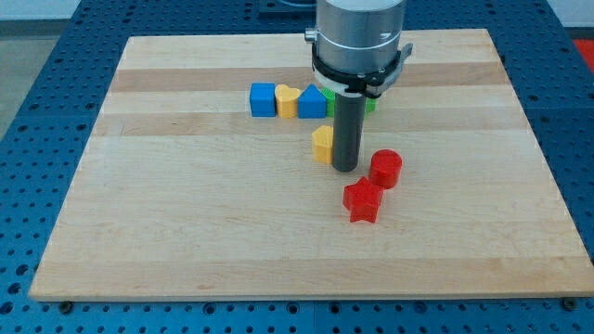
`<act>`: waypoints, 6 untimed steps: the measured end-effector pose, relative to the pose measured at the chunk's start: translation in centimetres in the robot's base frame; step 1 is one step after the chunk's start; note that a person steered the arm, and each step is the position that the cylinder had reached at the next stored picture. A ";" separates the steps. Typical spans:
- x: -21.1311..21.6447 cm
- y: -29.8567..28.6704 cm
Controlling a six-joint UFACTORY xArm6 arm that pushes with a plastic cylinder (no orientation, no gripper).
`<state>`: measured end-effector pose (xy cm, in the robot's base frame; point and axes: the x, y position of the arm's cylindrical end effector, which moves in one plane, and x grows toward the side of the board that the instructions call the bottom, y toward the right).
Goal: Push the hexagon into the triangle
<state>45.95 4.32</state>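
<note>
The yellow hexagon (322,145) lies near the board's middle, partly hidden by my rod. My tip (345,168) rests on the board right against the hexagon's right side. The blue triangle (312,102) stands above them in a row at the view's top, about one block's width from the hexagon. The rod and arm body hide part of that row's right end.
The row holds a blue cube (263,99), a yellow heart-like block (288,101), the blue triangle and green blocks (369,104) mostly hidden by the arm. A red cylinder (385,170) and a red star (362,200) lie right of and below my tip.
</note>
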 end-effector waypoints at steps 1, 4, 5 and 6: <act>-0.4 0.0; -1.5 -1.5; -1.5 -1.5; -1.1 -1.5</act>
<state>44.81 2.82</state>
